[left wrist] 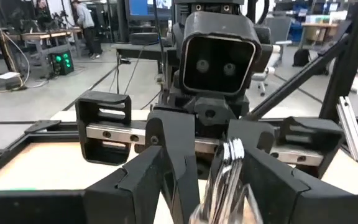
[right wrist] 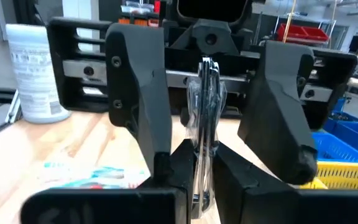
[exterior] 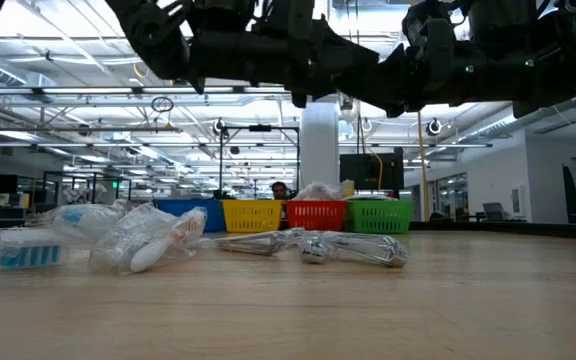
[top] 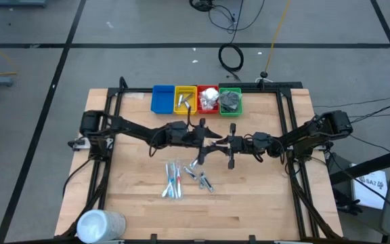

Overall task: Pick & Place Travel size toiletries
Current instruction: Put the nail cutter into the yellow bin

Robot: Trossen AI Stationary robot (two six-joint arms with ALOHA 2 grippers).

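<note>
My right gripper [top: 227, 144] hangs above the table's middle, shut on a silver nail clipper in clear wrap. My left gripper [top: 212, 139] faces it, open. Its two fingers [right wrist: 135, 87] stand on either side of the clipper's free end [left wrist: 229, 165], with a gap on each side in the right wrist view. More toiletries lie on the wood below. These are clear-wrapped toothbrushes [top: 173, 180] and silver nail clippers, which also show in the low view. My right gripper pinches the silver nail clipper between its two fingers at the end nearest to it [right wrist: 202, 149]. The fingers come level from the table's right side. The clipper stands on edge, lifted clear of the table. Its other end reaches out between the left gripper's open fingers.
Four bins stand in a row at the far edge: blue [top: 162, 99], yellow [top: 185, 100], red [top: 208, 99] and green [top: 229, 102], and some hold items. A large white cylinder [top: 100, 225] stands at the near left corner. Bare wood lies at the near right.
</note>
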